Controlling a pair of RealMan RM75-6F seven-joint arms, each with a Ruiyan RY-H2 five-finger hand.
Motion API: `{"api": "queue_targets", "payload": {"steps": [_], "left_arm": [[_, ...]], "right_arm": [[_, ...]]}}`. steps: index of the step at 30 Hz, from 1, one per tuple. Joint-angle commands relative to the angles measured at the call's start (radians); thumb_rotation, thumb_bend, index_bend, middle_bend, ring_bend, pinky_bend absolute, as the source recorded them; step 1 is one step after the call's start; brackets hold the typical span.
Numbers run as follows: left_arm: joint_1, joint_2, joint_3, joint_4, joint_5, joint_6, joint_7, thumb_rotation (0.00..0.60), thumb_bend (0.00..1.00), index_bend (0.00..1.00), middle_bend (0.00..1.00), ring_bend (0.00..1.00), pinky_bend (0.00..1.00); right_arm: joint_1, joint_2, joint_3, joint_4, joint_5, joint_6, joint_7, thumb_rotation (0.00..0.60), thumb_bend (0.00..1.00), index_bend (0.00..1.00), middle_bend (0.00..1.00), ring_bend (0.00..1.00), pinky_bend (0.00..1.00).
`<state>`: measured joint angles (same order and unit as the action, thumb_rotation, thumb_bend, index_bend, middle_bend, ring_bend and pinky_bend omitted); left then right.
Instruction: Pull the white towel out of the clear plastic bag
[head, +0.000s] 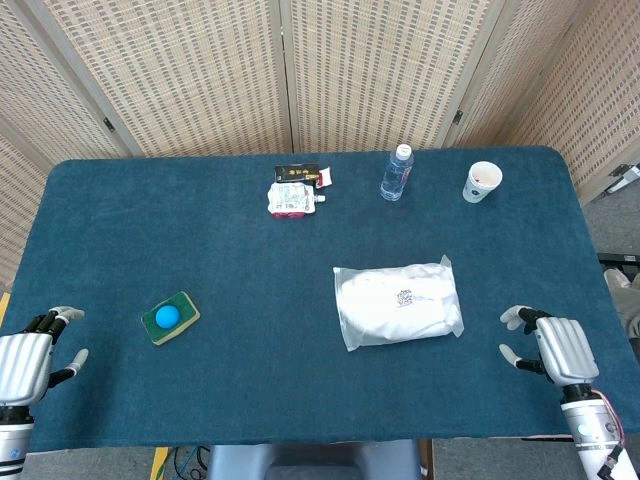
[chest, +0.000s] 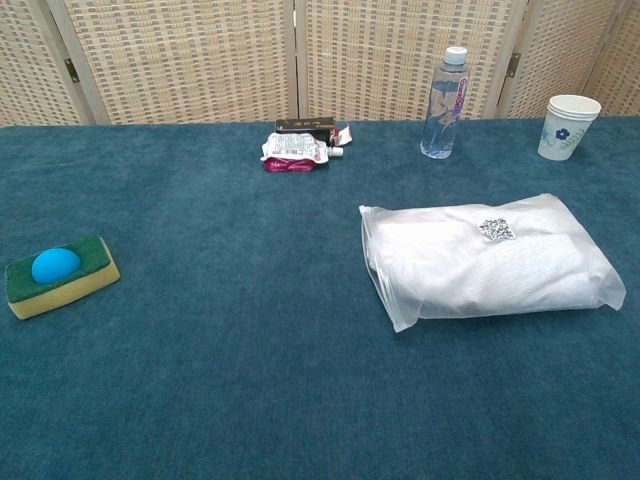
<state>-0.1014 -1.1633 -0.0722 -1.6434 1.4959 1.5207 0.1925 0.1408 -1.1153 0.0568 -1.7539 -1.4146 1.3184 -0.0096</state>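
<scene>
Both our hands, left hand (head: 25, 365) and right hand (head: 560, 348), hover above the desk (head: 250, 270) edges, fingers spread and holding nothing, while the white towel (chest: 470, 262) lies sealed inside the clear plastic bag (chest: 395, 300), right of centre.

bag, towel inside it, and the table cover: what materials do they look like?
Bag: thin clear plastic film, glossy; it wrinkles and catches light at the edges.
Towel: white, soft-looking, folded cloth, probably terry or cotton; the weave can't be made out through the film.
Table cover: dark teal, matte, fuzzy nap, likely felt or short-pile fabric.
</scene>
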Motion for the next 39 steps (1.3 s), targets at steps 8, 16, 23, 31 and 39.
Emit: {"api": "queue_targets", "payload": {"steps": [8,16,23,31,39], "left_arm": [[-0.019,-0.029,-0.001,0.016,0.011,-0.018,-0.018,0.600,0.26,0.35,0.32,0.38,0.69],[-0.014,-0.048,0.019,0.030,0.031,-0.014,-0.034,0.600,0.26,0.37,0.34,0.40,0.70],[-0.008,-0.054,0.027,0.038,0.046,0.000,-0.050,0.600,0.26,0.40,0.35,0.41,0.70],[-0.006,-0.062,0.029,0.045,0.055,0.008,-0.063,0.600,0.26,0.41,0.35,0.41,0.71],[0.006,-0.078,0.031,0.047,0.039,0.015,-0.066,0.600,0.26,0.42,0.35,0.41,0.71]], "right_arm": [[0.014,0.013,-0.002,-0.034,0.007,-0.017,-0.048,0.600,0.04,0.20,0.42,0.46,0.58],[0.105,0.012,0.010,-0.097,0.121,-0.177,-0.185,0.600,0.00,0.00,0.01,0.02,0.24],[0.206,-0.110,0.057,-0.055,0.262,-0.262,-0.313,0.600,0.00,0.00,0.00,0.00,0.12],[0.303,-0.266,0.109,0.053,0.413,-0.287,-0.421,0.600,0.00,0.00,0.00,0.00,0.09],[0.377,-0.332,0.126,0.136,0.553,-0.368,-0.436,0.600,0.00,0.00,0.00,0.00,0.09]]}}
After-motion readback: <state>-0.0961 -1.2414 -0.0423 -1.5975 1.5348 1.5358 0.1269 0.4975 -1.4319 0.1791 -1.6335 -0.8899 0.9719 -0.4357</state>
